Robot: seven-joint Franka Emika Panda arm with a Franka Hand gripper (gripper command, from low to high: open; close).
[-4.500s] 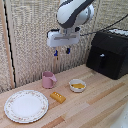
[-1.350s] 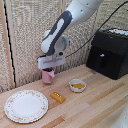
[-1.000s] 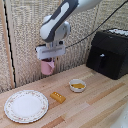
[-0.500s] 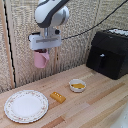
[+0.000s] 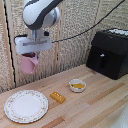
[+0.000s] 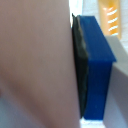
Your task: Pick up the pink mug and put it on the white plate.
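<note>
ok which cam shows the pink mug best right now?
The exterior view. There the whole pink mug hangs in the claw, high above the table and nearer the white platter than the bowl. The wrist view shows a blurred pink surface pressed against one blue finger.
</note>
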